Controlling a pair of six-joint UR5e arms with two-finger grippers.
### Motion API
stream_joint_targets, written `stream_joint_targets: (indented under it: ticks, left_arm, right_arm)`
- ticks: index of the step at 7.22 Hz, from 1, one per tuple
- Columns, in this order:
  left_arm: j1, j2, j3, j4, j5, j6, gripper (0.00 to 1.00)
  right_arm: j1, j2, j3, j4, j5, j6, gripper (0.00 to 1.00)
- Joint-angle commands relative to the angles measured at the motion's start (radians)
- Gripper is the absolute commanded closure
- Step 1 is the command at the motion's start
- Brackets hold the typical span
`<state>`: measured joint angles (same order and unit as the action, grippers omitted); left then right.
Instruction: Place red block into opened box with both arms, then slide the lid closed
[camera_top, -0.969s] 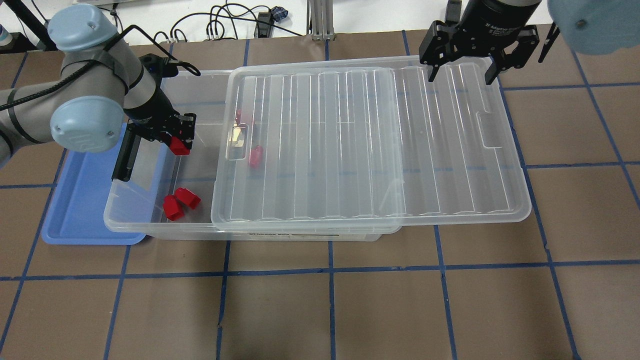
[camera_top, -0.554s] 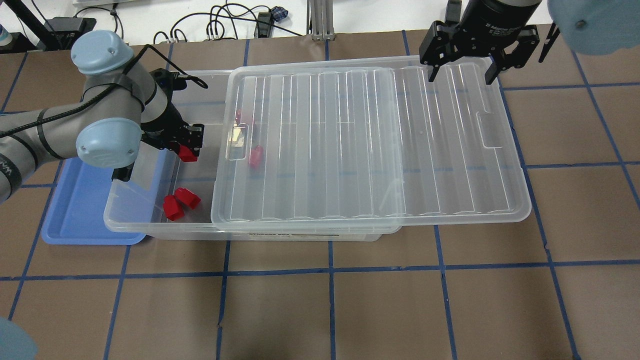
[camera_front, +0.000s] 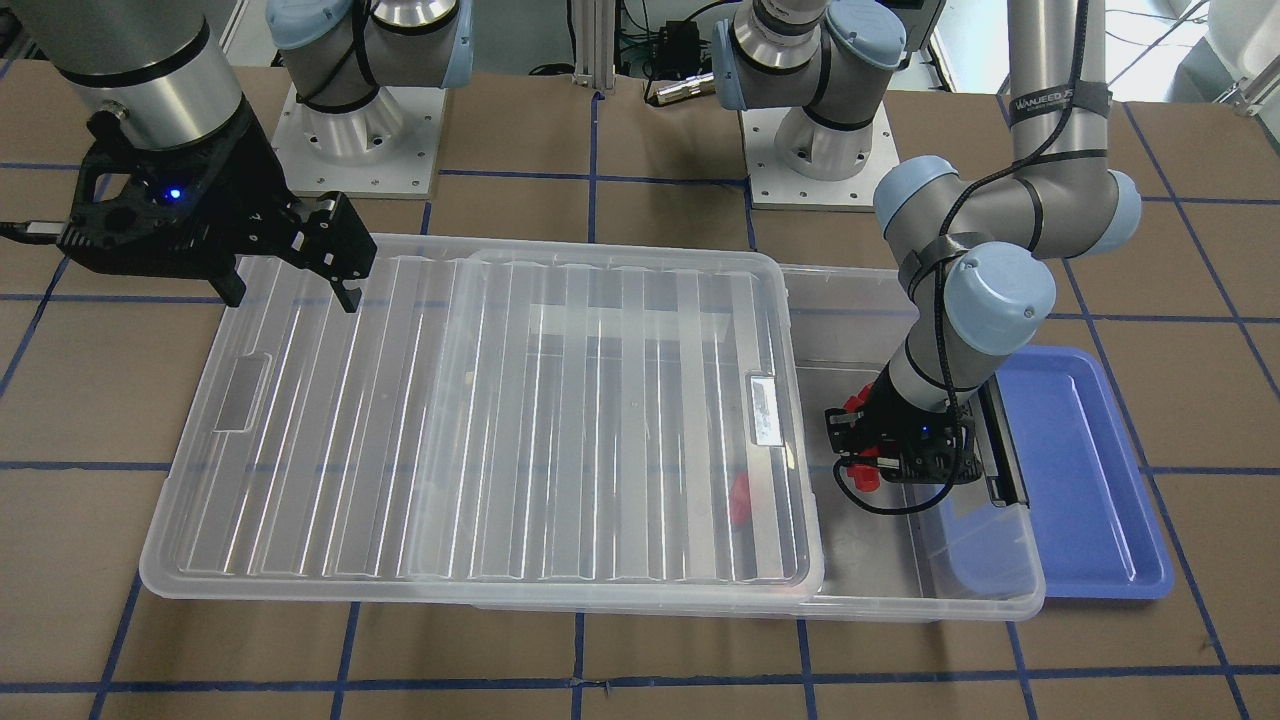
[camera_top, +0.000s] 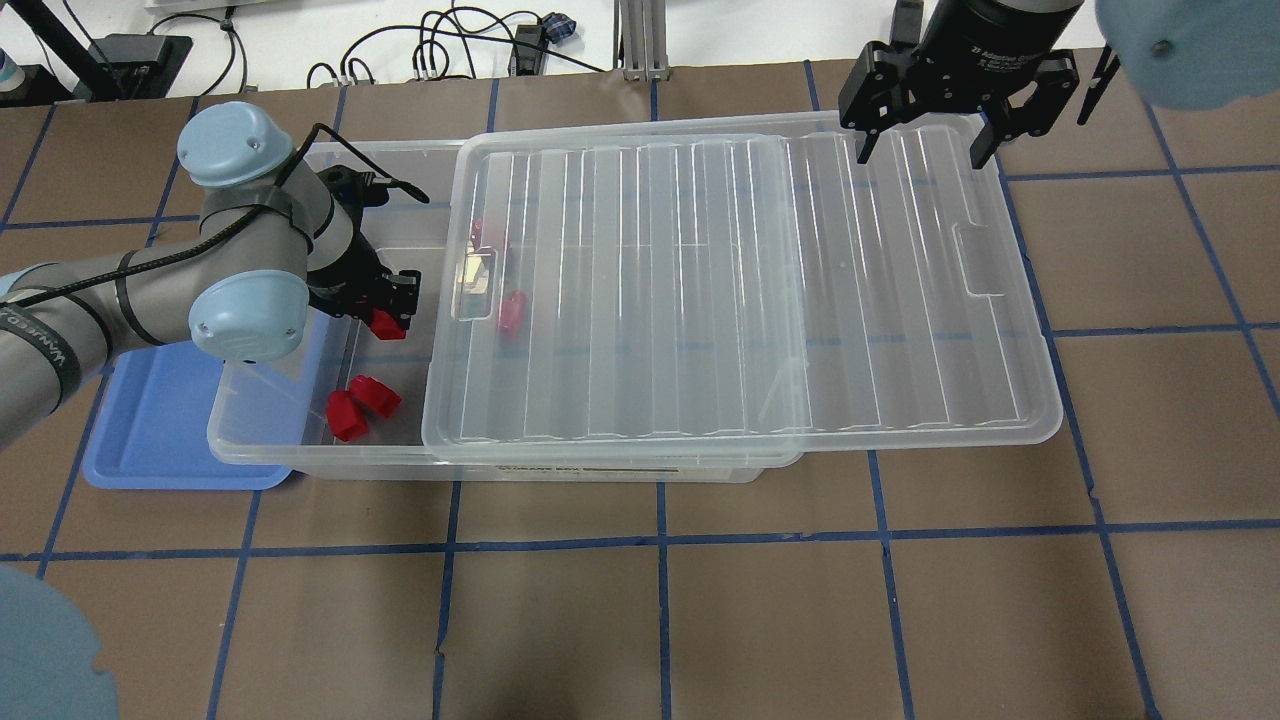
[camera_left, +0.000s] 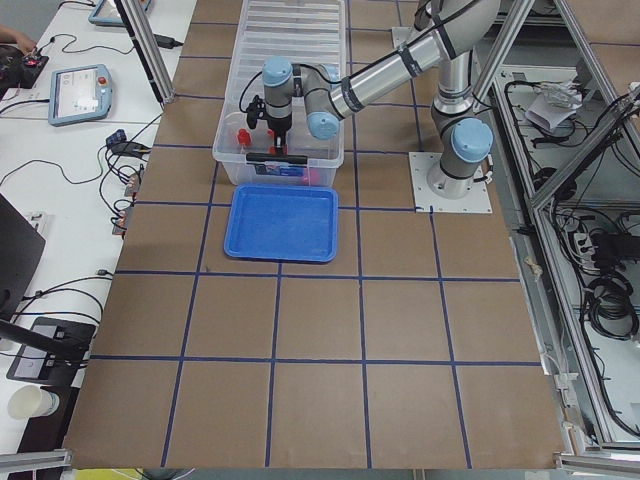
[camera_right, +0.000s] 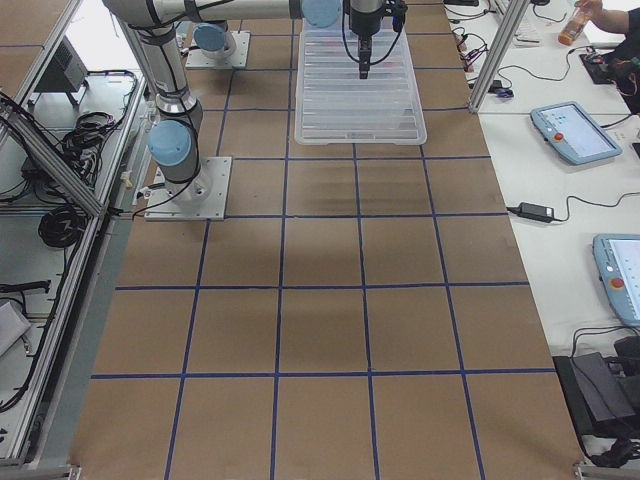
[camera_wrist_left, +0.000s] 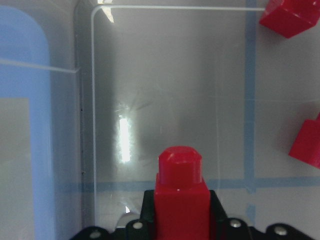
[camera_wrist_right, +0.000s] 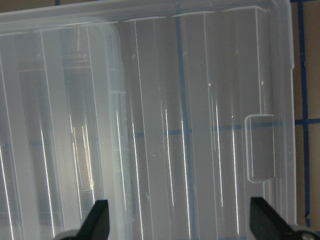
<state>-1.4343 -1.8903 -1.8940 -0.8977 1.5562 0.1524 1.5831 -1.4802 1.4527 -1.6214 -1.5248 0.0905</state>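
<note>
The clear box (camera_top: 300, 455) lies across the table with its ribbed lid (camera_top: 740, 290) slid to the right, leaving the box's left end uncovered. My left gripper (camera_top: 388, 318) hangs inside that uncovered end, shut on a red block (camera_wrist_left: 181, 200) held stub-forward a little above the box floor. Two more red blocks (camera_top: 362, 405) lie on the floor near the front wall, and others show through the lid (camera_top: 511, 312). My right gripper (camera_top: 925, 140) stands open above the lid's far right part, and its fingertips (camera_wrist_right: 97, 220) straddle nothing.
A blue tray (camera_top: 150, 420) sits against the box's left end, partly under my left arm. A black latch bar (camera_front: 1000, 450) runs along that short end of the box. Cables lie beyond the table's far edge (camera_top: 450, 50).
My left arm has lowered, carrying the red block further down into the uncovered end. The right arm and the lid have not moved.
</note>
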Motion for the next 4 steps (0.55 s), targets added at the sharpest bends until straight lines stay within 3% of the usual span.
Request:
stream_joint_targets:
  ticks: [1,2,4]
  left_arm:
    - [0.0,-0.018,0.016,0.046,0.007,-0.011,0.0]
    - [-0.003,0.011,0.048,0.034,0.007,-0.011,0.0]
    - [-0.018,0.081,0.218,-0.257,0.068,-0.011,0.0]
  right_arm:
    - [0.0,0.0,0.0,0.0,0.0,0.0,0.0]
    - [0.0,0.0,0.0,0.0,0.0,0.0,0.0]
    - [0.0,0.0,0.0,0.002,0.0,0.0,0.0]
